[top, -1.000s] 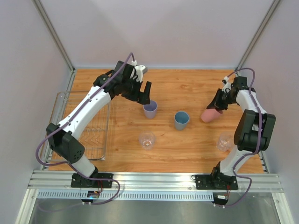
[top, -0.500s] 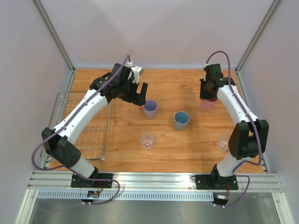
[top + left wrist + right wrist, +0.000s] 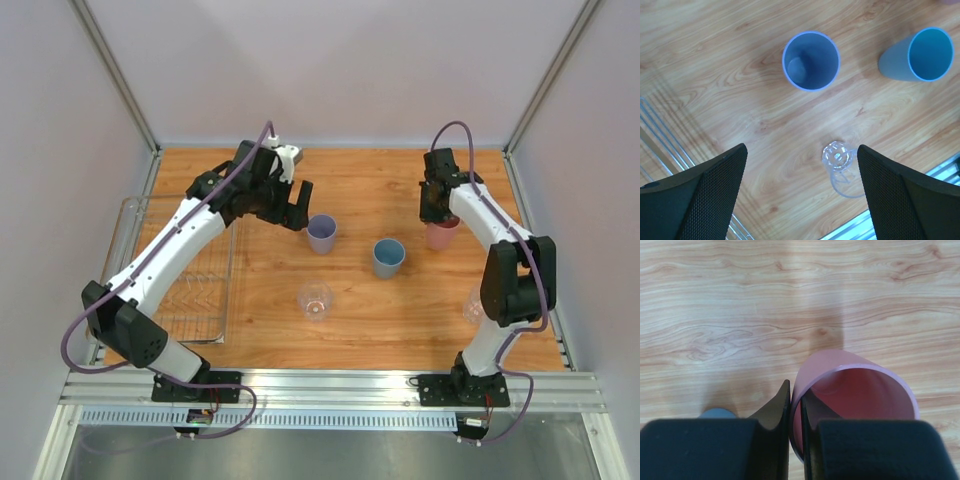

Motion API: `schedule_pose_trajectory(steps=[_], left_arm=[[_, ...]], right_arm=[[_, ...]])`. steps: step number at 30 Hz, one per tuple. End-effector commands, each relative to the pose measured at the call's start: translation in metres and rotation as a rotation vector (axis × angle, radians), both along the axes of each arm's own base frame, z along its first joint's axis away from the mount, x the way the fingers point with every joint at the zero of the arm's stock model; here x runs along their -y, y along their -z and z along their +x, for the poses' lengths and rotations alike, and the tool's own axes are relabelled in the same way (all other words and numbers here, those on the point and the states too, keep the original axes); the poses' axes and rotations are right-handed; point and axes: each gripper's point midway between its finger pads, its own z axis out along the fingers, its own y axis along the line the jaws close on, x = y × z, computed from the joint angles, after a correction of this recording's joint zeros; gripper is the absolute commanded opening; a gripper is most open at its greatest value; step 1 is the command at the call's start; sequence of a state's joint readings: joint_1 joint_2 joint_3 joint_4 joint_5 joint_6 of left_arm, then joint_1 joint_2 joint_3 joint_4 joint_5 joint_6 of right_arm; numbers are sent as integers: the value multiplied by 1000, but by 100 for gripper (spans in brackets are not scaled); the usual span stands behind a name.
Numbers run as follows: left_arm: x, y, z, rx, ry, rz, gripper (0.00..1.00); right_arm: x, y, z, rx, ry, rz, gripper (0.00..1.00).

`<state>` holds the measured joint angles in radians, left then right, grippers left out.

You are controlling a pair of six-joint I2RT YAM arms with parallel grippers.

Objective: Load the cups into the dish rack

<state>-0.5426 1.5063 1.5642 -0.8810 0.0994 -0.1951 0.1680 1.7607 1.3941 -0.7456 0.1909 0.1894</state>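
Observation:
My right gripper (image 3: 434, 212) is shut on the rim of the pink cup (image 3: 441, 235), one finger inside and one outside; in the right wrist view the pink cup (image 3: 855, 395) hangs upright over the wood. My left gripper (image 3: 298, 212) is open and empty, just left of the lavender cup (image 3: 321, 233), which stands upright. The left wrist view shows the lavender cup (image 3: 811, 61), the blue cup (image 3: 917, 55) and a clear cup (image 3: 841, 167) between my open fingers (image 3: 705, 195). The blue cup (image 3: 388, 257) stands mid-table. Clear cups stand at the middle (image 3: 315, 300) and right (image 3: 479, 304). The wire dish rack (image 3: 190, 285) lies at the left.
The wooden table is bounded by white walls at the back and sides and an aluminium rail (image 3: 330, 385) at the near edge. The rack's wires (image 3: 660, 150) show at the left of the left wrist view.
My right arm has swung toward the back and turned the pink cup from lying tilted to upright, moving it slightly left. My left gripper has drawn back a little from the lavender cup.

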Motion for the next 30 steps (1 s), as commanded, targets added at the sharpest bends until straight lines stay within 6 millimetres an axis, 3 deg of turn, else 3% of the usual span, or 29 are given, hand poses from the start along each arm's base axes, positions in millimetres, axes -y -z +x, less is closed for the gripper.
schedule_pose_trajectory(steps=[1,4,6,9,10,11,13,14,15,16,17,18,19,21,23,30], left_arm=[[11,-25,-5,53,44,-93,100],[24,-42,-2,114,109,-156,100],[29,-49,-1,158,144,-185,100],[38,-91,8,269,138,-279,100],[39,-103,14,292,98,-307,100],[40,-114,17,255,4,-381,100],[36,-145,28,286,-125,-480,100],[37,-157,29,270,-174,-551,100],[40,-176,29,236,-262,-698,100],[42,-185,28,206,-311,-793,100],[44,-191,28,173,-348,-875,100],[48,-183,27,55,-437,-991,100],[47,-199,26,49,-455,-1092,100],[48,-191,26,-52,-530,-1186,100],[48,-197,23,-195,-614,-1339,100],[44,-195,20,-347,-760,-1444,100]], right_arm=[[-18,-52,27,132,-2,95,1],[-38,-110,32,219,-23,217,1],[-54,-138,26,239,-51,314,0],[-88,-198,19,327,-88,542,0],[-96,-204,15,334,-87,596,1],[-104,-223,6,369,-63,680,0],[-124,-254,7,502,-102,766,1],[-130,-247,3,509,-95,785,0],[-142,-282,-1,630,-128,857,0],[-148,-288,-5,663,-137,890,1],[-154,-283,-8,669,-141,919,0],[-162,-309,-13,745,-170,995,1],[-166,-315,-15,772,-188,1019,0],[-176,-328,-21,862,-236,1061,0],[-180,-354,-33,957,-274,1104,1],[-197,-399,-57,1114,-369,1145,1]])
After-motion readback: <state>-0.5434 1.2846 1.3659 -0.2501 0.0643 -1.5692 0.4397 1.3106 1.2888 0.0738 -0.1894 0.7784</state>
